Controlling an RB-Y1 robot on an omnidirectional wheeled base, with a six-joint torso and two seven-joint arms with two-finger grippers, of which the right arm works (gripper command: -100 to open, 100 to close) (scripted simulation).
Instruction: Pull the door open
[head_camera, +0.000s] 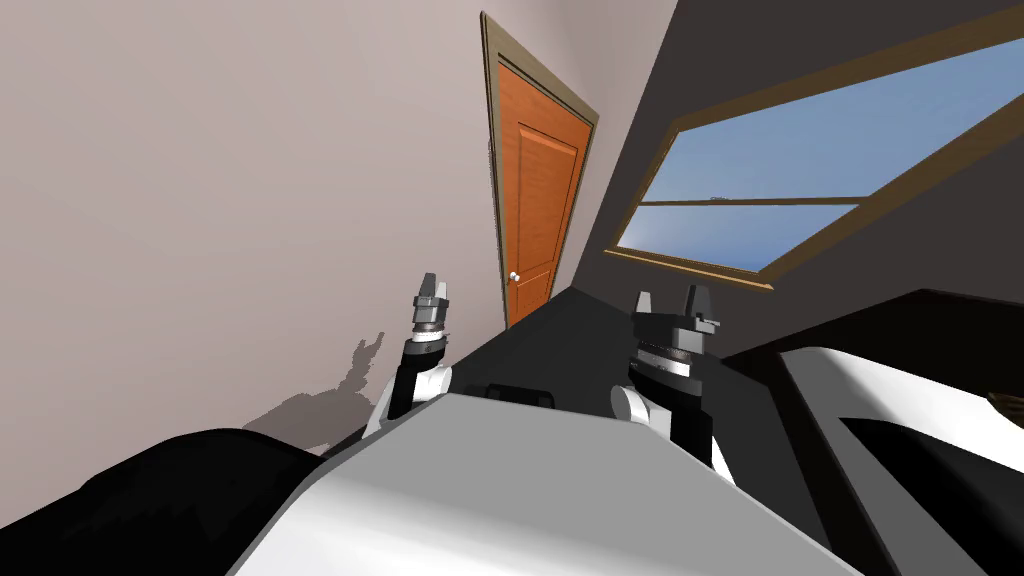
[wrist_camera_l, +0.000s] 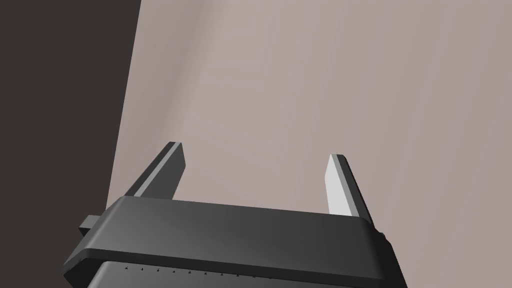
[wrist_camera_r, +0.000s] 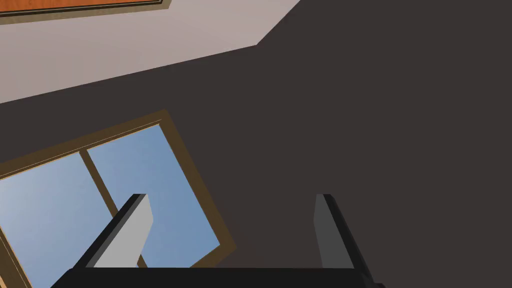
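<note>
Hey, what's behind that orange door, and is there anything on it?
The orange door sits shut in its brown frame, so whatever lies behind it is covered. On its face are a small pale knob near one edge and recessed panels.

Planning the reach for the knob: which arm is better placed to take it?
Probably left: the left tool, open, sits nearer the knob on the door. The right tool, also open, points at the window. Both are far off.

Orange panelled door (head_camera: 537, 190) sits shut in a brown frame (head_camera: 493, 130), pale knob (head_camera: 514, 276) at its edge.
</note>
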